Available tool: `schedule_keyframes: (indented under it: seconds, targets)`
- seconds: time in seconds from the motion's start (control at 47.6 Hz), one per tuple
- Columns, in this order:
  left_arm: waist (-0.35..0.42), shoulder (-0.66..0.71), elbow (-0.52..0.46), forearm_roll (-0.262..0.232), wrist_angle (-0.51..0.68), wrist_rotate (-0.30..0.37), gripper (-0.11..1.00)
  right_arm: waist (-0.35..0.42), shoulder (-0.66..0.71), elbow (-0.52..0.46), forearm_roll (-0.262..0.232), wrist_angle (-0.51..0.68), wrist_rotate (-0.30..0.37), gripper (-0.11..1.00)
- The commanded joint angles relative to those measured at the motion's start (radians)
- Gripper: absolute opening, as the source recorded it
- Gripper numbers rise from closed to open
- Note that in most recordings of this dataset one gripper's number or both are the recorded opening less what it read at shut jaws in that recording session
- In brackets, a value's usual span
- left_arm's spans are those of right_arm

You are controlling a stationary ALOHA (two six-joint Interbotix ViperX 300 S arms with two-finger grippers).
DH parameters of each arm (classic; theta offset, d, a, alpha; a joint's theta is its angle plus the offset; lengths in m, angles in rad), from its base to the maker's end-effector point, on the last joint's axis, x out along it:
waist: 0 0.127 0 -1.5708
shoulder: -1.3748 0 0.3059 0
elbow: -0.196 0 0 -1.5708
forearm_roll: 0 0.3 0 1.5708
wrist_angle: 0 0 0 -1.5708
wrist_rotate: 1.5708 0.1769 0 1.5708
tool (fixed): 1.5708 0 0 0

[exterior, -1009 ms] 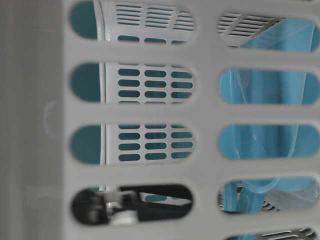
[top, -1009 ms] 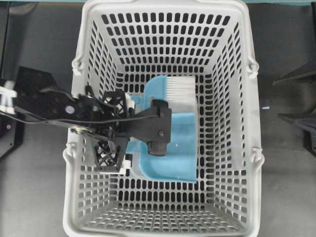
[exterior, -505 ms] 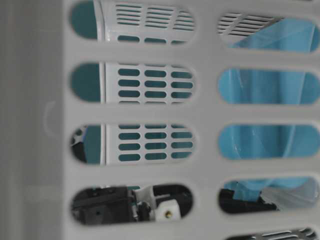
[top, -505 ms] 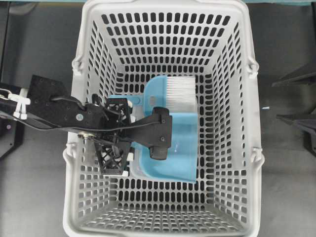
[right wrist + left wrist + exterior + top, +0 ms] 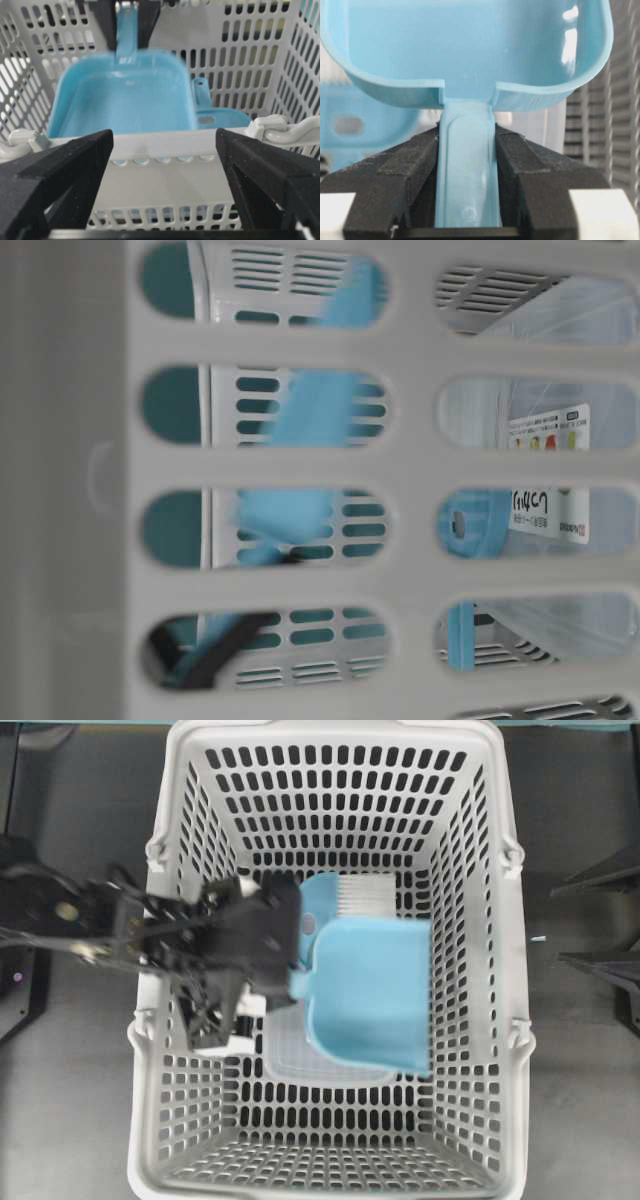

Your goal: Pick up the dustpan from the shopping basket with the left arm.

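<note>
The light blue dustpan hangs lifted inside the grey shopping basket, tray tilted and above the floor. My left gripper is shut on its thin handle, with black pads pressing both sides just behind the tray. The right wrist view shows the dustpan with the left gripper holding its handle at the top. My right gripper is open and empty outside the basket's wall, and its fingers show at the overhead view's right edge.
The blue hand brush with white bristles lies on the basket floor beside and partly under the dustpan; its handle shows in the right wrist view. A labelled clear package shows through the slotted wall. Basket walls enclose the dustpan closely.
The left gripper has risen with the dustpan in its grip. The tray has come up off the brush and basket floor and now sits higher and further right.
</note>
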Motion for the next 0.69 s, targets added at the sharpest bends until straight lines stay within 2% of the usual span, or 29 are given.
schedule_keyframes:
  seconds: [0.0, 0.336, 0.673]
  targets:
    - [0.009, -0.081, 0.009, 0.003, -0.063, 0.002, 0.28, -0.002, 0.005, -0.006, 0.005, -0.009, 0.017, 0.79]
    - [0.028, -0.256, 0.12, 0.003, -0.189, 0.011, 0.28, -0.002, 0.005, -0.002, 0.005, -0.012, 0.026, 0.79]
    - [0.023, -0.273, 0.13, 0.003, -0.195, 0.015, 0.28, -0.002, 0.005, -0.002, 0.003, -0.014, 0.026, 0.79]
